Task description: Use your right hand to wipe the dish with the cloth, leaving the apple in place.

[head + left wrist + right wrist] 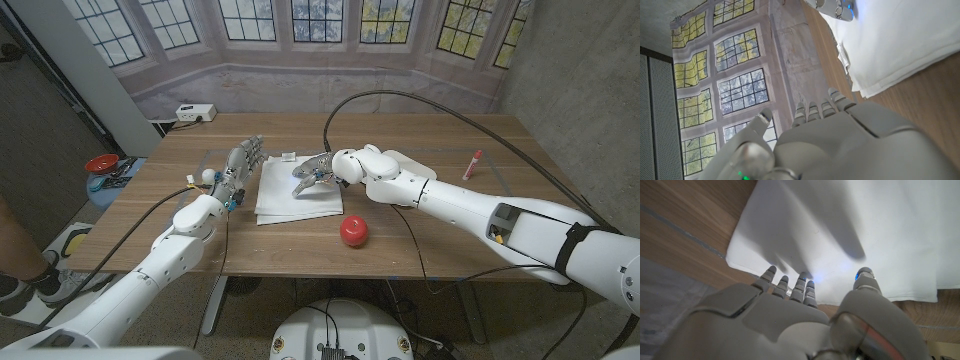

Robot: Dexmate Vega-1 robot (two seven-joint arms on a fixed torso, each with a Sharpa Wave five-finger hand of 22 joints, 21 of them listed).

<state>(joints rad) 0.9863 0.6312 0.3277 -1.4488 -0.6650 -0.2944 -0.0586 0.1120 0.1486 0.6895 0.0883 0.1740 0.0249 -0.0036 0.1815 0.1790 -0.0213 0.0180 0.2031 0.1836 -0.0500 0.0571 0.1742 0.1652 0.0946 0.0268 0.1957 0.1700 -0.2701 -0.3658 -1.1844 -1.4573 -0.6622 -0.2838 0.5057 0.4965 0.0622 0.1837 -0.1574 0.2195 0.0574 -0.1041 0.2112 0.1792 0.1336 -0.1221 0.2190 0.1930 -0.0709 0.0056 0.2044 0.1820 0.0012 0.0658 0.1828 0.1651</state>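
So the right hand [312, 172] was hovering right over the white cloth [285, 195] lying flat on the wooden table [440, 135], fingers spread a bit and curled downward with nothing in them, and I couldn't tell whether the fingertips [801, 278] were actually touching the fabric. The left hand [240, 162] stood just beside the cloth's left edge, fingers apart and holding nothing. The red apple [354, 231] sat on the table near the cloth's front right corner, a red marker [471, 163] lay well off to the right, and I couldn't make out any dish.
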